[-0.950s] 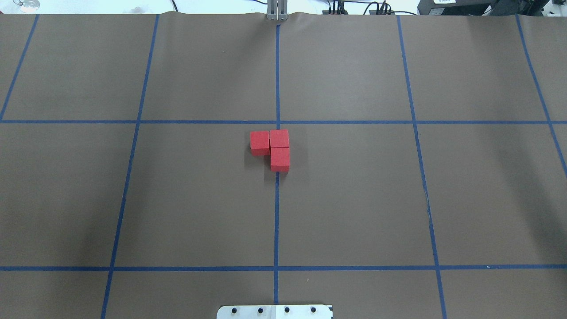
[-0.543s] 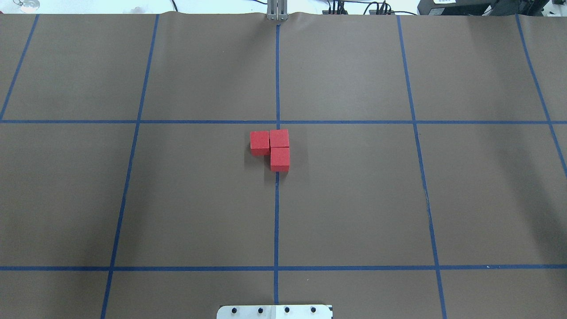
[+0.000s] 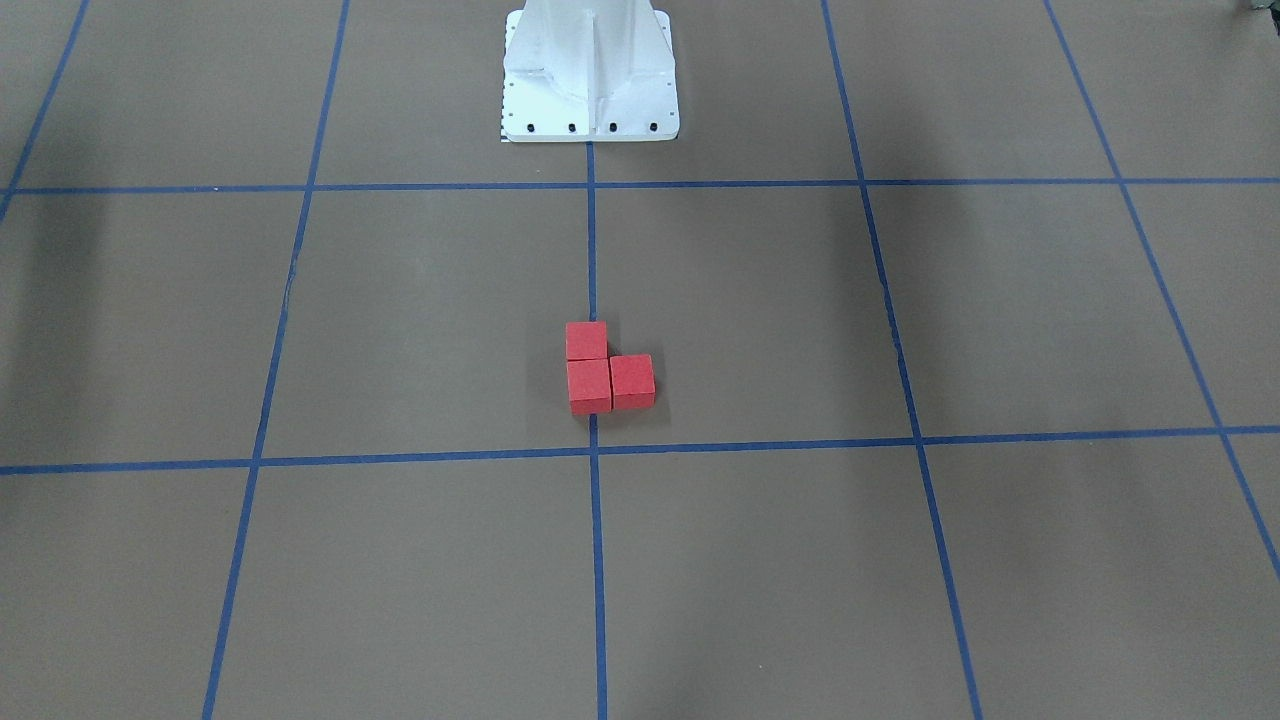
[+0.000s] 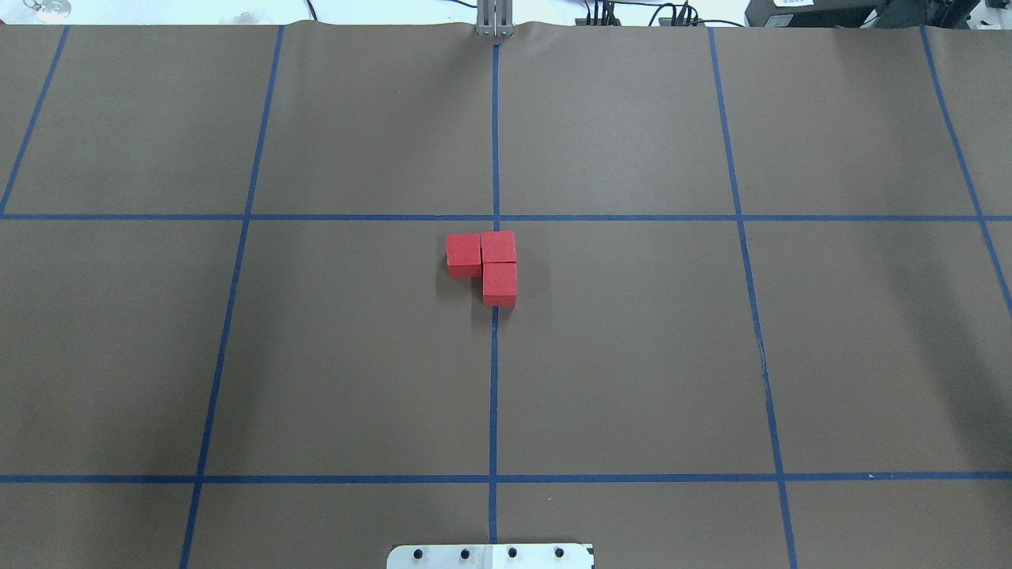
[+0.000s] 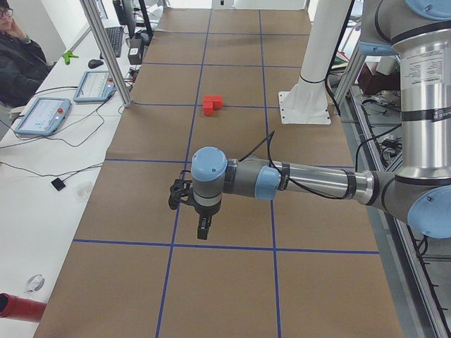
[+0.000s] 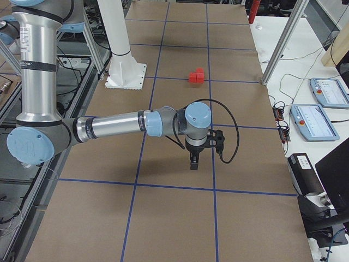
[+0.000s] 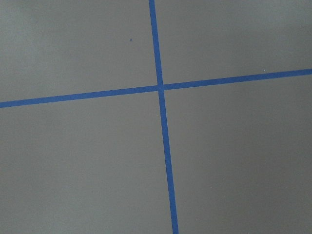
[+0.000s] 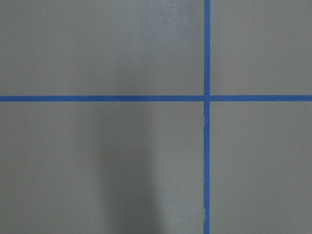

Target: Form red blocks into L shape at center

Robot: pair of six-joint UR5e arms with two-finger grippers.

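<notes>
Three red blocks (image 4: 499, 246) sit touching in an L at the center (image 4: 545, 265), over the middle blue tape line. In the overhead view one block lies left of the corner block and one nearer me. The same blocks (image 3: 589, 385) show in the front view, and small in the side views (image 5: 213, 104) (image 6: 196, 75). My left gripper (image 5: 203, 229) hangs above the mat far from them, toward the table's left end. My right gripper (image 6: 193, 162) hangs likewise toward the right end. I cannot tell whether either is open or shut. Both wrist views show only mat and tape.
The white metal base (image 3: 590, 110) stands behind the blocks on my side. A person (image 5: 17, 60) sits at a side desk with tablets (image 5: 42, 116) beyond the table's far edge. An aluminium post stands at that edge.
</notes>
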